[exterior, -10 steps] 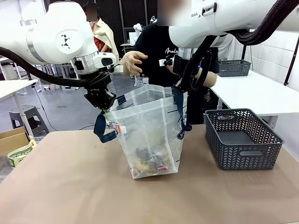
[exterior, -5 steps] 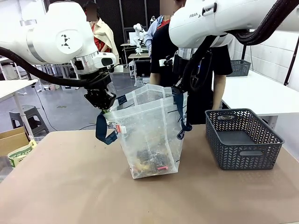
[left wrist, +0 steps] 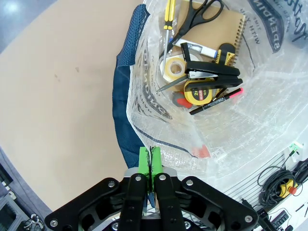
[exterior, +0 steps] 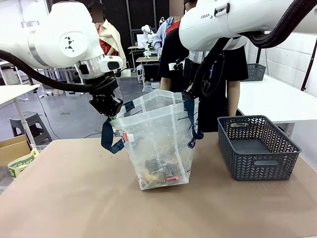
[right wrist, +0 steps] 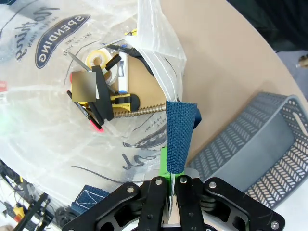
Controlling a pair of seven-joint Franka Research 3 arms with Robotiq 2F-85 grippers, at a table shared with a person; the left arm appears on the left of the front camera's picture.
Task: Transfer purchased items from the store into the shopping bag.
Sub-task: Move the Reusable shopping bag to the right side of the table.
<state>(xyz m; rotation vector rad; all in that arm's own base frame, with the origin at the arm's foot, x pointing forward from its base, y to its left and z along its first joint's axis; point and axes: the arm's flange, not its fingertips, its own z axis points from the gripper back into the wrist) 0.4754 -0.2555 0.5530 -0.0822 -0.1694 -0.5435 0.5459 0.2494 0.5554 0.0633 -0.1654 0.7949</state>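
The shopping bag [exterior: 158, 139], translucent white with navy straps, stands open on the brown table. My left gripper [exterior: 110, 110] is shut on its left rim, and in the left wrist view the green pads [left wrist: 144, 161] pinch the plastic edge beside a navy strap [left wrist: 125, 86]. My right gripper [exterior: 190, 95] is shut on the right navy strap [right wrist: 179, 134]. The purchased items [exterior: 159, 171] lie at the bag's bottom: a yellow tape measure [left wrist: 198, 91], scissors [left wrist: 195, 19], a tape roll [left wrist: 173, 67], a brown notebook [left wrist: 221, 31] and a red marker [left wrist: 216, 101].
An empty dark grey mesh basket [exterior: 257, 148] sits right of the bag, also seen as the basket [right wrist: 250, 139] in the right wrist view. A person [exterior: 198, 54] stands behind the bag. A second basket [exterior: 247, 72] rests on a white table at back right.
The person's hand that hovered over the bag's mouth has withdrawn, and the person now stands upright behind it. Both arms and the bag have held still.
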